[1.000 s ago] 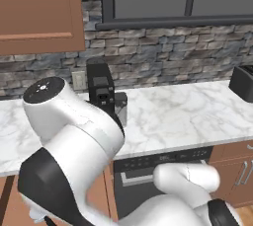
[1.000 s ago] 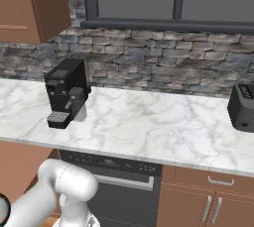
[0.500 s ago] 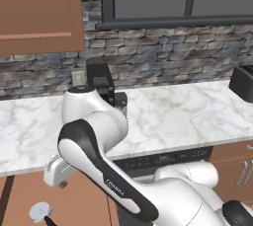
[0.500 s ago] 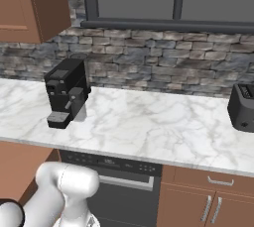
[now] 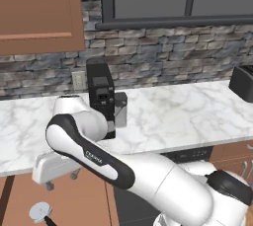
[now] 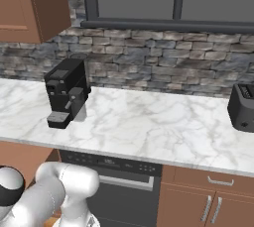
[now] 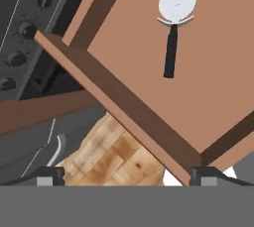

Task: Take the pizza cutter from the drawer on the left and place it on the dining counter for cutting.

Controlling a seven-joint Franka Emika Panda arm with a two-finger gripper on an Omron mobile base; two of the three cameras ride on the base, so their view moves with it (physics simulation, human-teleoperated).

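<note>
Jaws spread wide with nothing between them, hanging over the pulled-out drawer. The pizza cutter lies flat on the drawer floor, well ahead of the jaws, wheel end farthest away.

Everything's evenly and softly lit, no glare is seen, shadows are kept faint, and edges are rendered slightly soft.

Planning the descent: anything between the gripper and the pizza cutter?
In the hand view, the open drawer's wall crosses between the gripper and the pizza cutter; past it, bare drawer floor.
</note>
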